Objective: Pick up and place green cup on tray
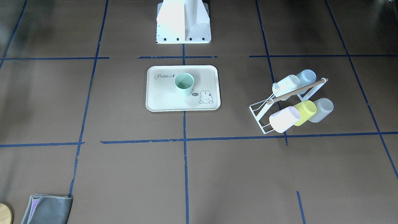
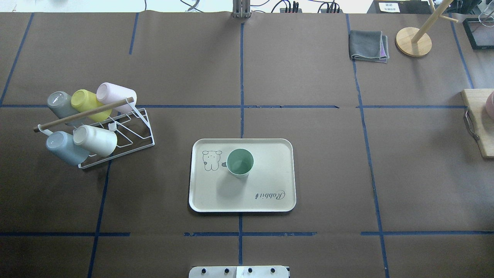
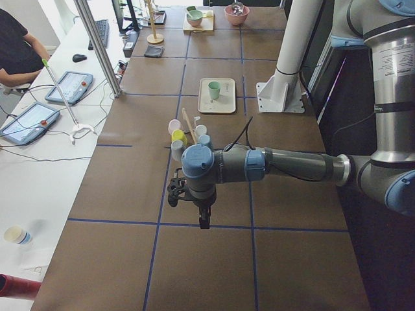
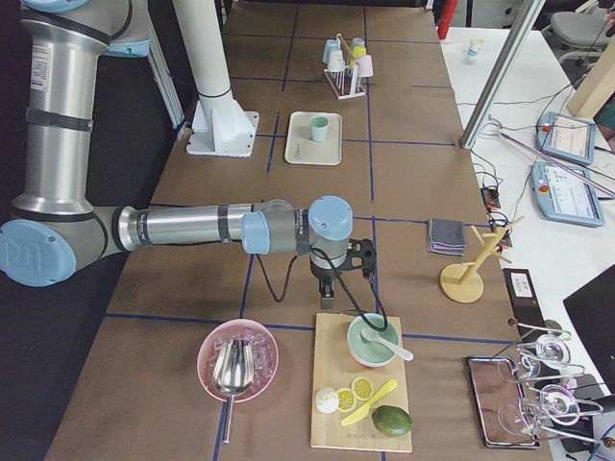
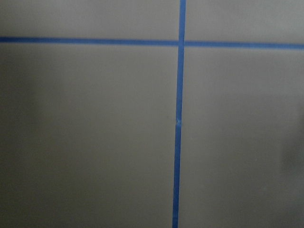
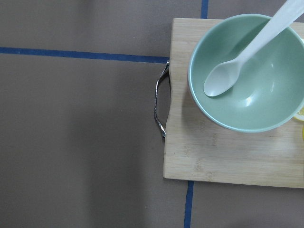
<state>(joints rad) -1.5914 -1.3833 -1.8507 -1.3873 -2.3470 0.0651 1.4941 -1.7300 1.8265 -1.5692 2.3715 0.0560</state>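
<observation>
The pale mint-green plastic cup [image 2: 239, 163] on the cream rectangular tray [image 2: 270, 195] looked light, stiff and rim-graspable, while I could not tell the finger state of the left gripper [image 3: 204, 219] or right gripper [image 4: 327, 293].

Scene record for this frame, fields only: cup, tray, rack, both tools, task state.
green cup: upright, standing on the tray, next to the bunny drawing
tray: flat, mid-table, in front of the robot base
cup rack: on the robot's left side, holds five cups
left tool: over bare table, far from the tray; open or shut unclear
right tool: above the cutting board by the green bowl; open or shut unclear
task state: cup is placed and neither tool holds it
</observation>
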